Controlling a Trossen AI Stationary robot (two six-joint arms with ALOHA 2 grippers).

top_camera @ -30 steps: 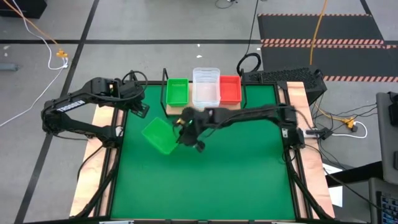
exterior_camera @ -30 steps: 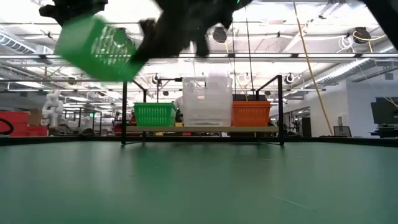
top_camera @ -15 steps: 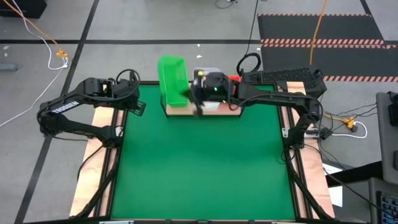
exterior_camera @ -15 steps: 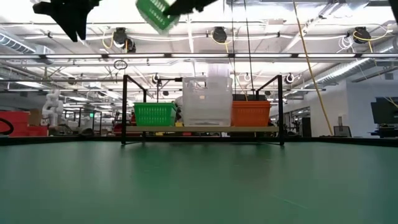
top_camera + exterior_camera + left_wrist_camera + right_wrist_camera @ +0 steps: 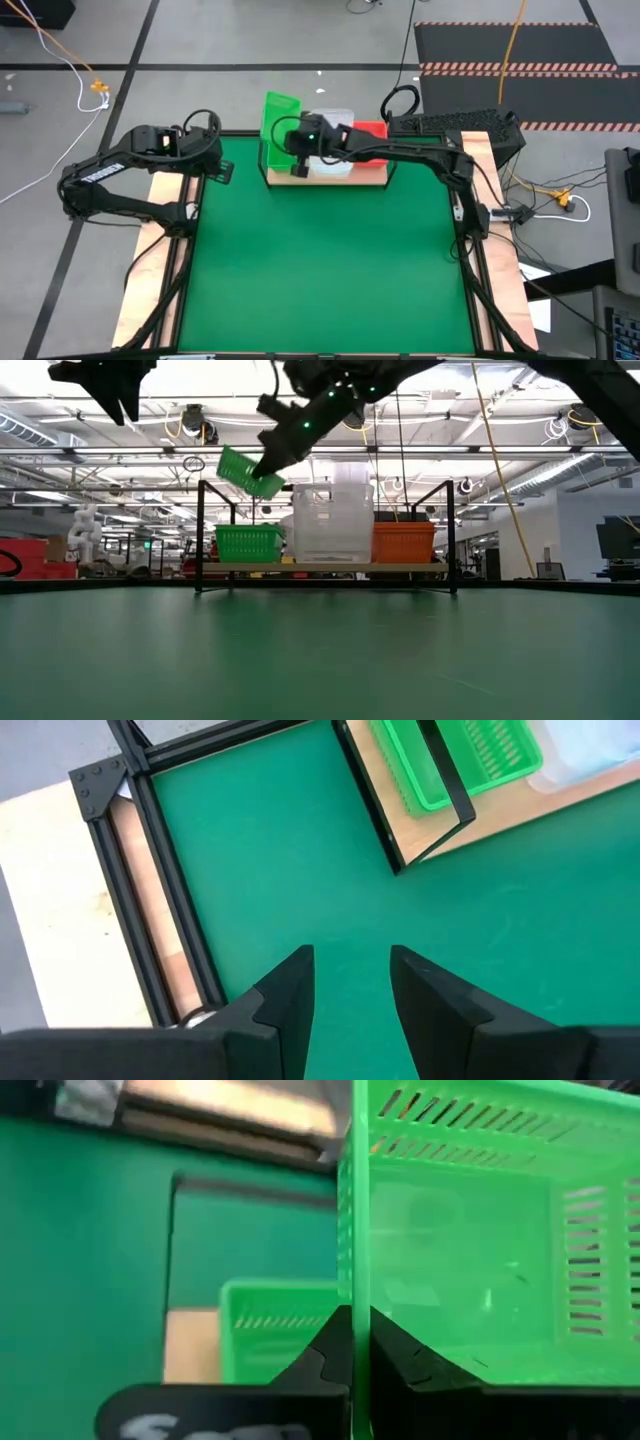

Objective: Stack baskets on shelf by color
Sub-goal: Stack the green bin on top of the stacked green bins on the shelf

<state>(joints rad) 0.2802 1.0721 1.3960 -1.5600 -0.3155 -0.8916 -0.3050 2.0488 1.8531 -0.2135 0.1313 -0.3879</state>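
Baskets noted on shelf (image 5: 375, 178) at far edge of green mat (image 5: 320, 270), lit hall behind: green (image 5: 247, 544), clear stack (image 5: 331, 520), red (image 5: 404, 543); second green basket (image 5: 249, 470) tilted above the first, wall pinched in right gripper (image 5: 352, 1342); left gripper (image 5: 348, 985) spread, idle at mat's left.

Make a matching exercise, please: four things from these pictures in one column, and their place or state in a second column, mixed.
Things:
1. held green basket
2. red basket
3. left gripper
4. clear baskets

Places or states:
a. middle of the shelf, stacked
b. open, empty, above the mat's left part
c. in the air, tilted, above the shelf's green basket
d. right end of the shelf

Pairs: 1-c, 2-d, 3-b, 4-a
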